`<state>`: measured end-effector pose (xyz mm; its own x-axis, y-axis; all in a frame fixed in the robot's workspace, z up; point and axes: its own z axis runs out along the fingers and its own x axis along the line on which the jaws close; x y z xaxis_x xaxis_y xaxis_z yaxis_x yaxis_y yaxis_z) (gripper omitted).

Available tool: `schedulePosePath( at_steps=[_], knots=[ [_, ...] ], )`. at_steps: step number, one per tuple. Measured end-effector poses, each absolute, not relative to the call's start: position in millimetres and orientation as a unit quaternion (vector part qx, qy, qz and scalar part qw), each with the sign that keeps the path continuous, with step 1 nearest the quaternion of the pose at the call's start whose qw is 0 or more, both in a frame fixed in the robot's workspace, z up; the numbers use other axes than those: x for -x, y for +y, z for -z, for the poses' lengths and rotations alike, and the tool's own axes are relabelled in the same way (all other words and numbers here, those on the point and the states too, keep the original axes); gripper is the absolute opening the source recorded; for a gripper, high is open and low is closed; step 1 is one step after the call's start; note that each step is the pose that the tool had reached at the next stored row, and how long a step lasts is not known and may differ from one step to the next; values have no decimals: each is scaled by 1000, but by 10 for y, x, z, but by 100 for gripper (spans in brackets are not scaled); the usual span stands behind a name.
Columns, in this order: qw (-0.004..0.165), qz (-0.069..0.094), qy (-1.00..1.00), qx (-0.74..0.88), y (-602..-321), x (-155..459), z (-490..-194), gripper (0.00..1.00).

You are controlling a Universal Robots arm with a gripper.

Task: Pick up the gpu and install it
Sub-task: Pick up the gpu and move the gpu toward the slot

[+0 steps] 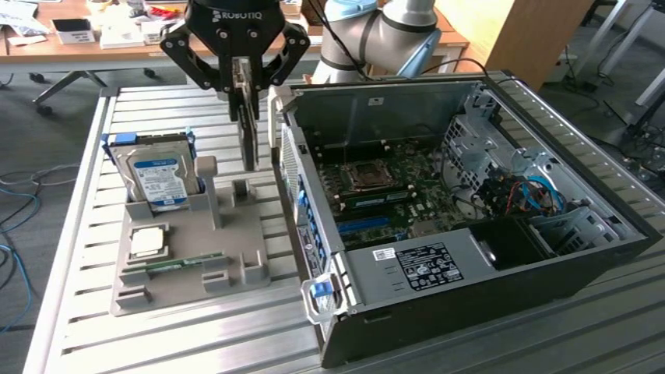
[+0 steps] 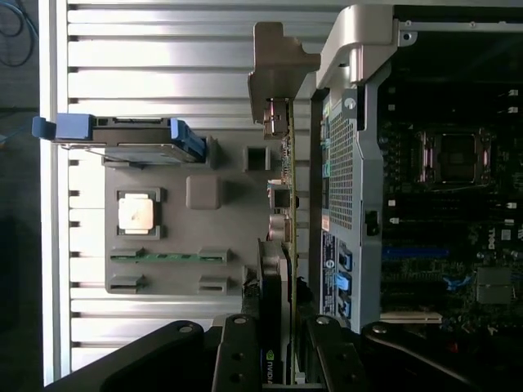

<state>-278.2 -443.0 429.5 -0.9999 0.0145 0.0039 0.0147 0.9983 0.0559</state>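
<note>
tool (image 1: 248, 86) points straight down, clamped nearly shut.

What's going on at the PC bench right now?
The arm's tool is clamped on the gpu, holding it upright on edge over the grey holder tray, right beside the open computer case. The card is not in the case yet, and the motherboard lies exposed. The hard drive, a processor chip and a memory stick sit in the tray.
</note>
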Motion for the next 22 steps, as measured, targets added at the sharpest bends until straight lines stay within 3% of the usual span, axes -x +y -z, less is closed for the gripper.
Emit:
schedulePosePath(
  at_steps=[22],
  knots=[
    [2,28,-1000,7,-4413,2502,-4295,27]
  ],
)
